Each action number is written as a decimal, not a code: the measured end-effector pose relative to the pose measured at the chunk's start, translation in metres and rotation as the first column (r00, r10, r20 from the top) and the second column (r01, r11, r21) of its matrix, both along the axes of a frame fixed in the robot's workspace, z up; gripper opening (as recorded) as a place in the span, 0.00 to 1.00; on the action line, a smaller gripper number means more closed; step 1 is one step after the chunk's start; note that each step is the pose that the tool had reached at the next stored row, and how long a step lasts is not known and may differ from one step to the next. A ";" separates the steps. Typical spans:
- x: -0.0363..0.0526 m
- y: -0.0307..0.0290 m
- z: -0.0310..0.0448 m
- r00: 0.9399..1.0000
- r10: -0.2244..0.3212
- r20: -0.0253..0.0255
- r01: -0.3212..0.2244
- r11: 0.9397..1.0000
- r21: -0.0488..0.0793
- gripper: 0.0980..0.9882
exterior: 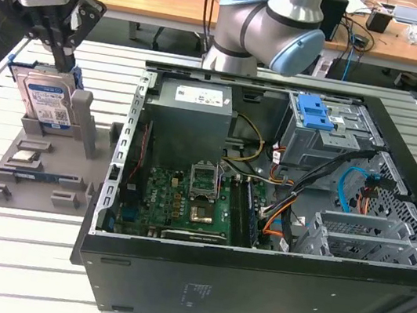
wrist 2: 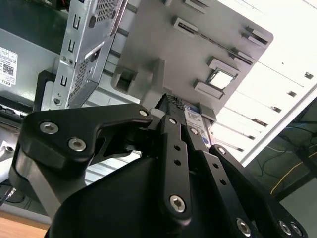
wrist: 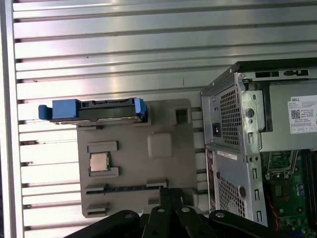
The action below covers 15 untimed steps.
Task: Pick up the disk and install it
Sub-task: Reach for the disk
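Open black metal computer case point(exterior: 251, 290), on its side on slatted aluminium table point(exterior: 11, 252). Contents: big grey metal power-supply box with white sticker point(exterior: 190, 122) at the far wall. Green motherboard point(exterior: 185, 200) on the near side of it. Silver drive cage point(exterior: 338, 141) toward the case's end at the exterior view's right, with a small bright blue plastic bracket point(exterior: 315, 111) on top. Orange, blue and black cables run between board and cage.

Flat grey plastic fixture plate point(wrist: 163, 168) lies just outside the case's open end, at the exterior view's left. It carries a square silver processor chip point(wrist: 99, 162) in a pocket, a dark memory stick point(wrist: 124, 188) in a slot, and the disk.

Disk point(exterior: 46, 103) is a silver rectangular drive with a white-and-blue label in a bright blue carrier. It stands upright on edge at the plate's far edge from the case; a grey upright post point(exterior: 80, 112) is just beside it on the case side. First wrist view shows it edge-on point(wrist: 94, 110).

Black gripper point(exterior: 63, 62) is directly over the disk's top edge. Cannot tell whether it is clamped. Grey-and-blue arm point(exterior: 270, 15) crosses behind the case.
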<state>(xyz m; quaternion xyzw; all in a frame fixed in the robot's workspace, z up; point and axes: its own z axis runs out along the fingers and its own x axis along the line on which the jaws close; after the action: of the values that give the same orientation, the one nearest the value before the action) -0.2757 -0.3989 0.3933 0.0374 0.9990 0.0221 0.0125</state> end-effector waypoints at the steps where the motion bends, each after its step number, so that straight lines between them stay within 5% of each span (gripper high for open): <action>1: -0.0013 0.0000 0.0000 1.000 0.000 0.000 0.000 1.000 0.000 0.01; 15: -0.0250 0.0000 0.0000 1.000 0.000 0.000 0.000 1.000 0.000 0.01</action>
<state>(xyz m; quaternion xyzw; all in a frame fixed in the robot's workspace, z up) -0.3006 -0.3988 0.3933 0.0374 0.9990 0.0221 0.0125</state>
